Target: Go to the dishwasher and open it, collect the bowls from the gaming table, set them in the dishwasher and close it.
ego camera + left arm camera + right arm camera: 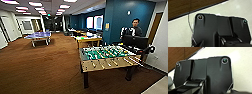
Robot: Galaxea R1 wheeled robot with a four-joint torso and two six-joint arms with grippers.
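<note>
The wrist views look down past the robot's dark wrist plates onto pale floor [179, 32], which meets brown carpet [178, 7] along a dark edge strip, with a thin dark cable [190, 26] trailing over the pale part. Neither the left hand nor the right hand can be made out there, so I cannot tell how far either is open or whether it has hold of anything. In the head view, the carpet runs forward from the robot, and the nearest thing ahead and to the right is a foosball table [107, 58] with a green pitch and rods across it. Just behind it stands a person [134, 28] with a control rig, against a dark blue wall [125, 15]. Farther back, beyond the foosball table, is the gaming table [88, 40], a long worktop with a yellow edge and colourful things on it, among them a bright green patch that may be the bowls [80, 38], too small to be sure. Far off to the left stands a blue table-tennis table [38, 36], well apart from the rest.
</note>
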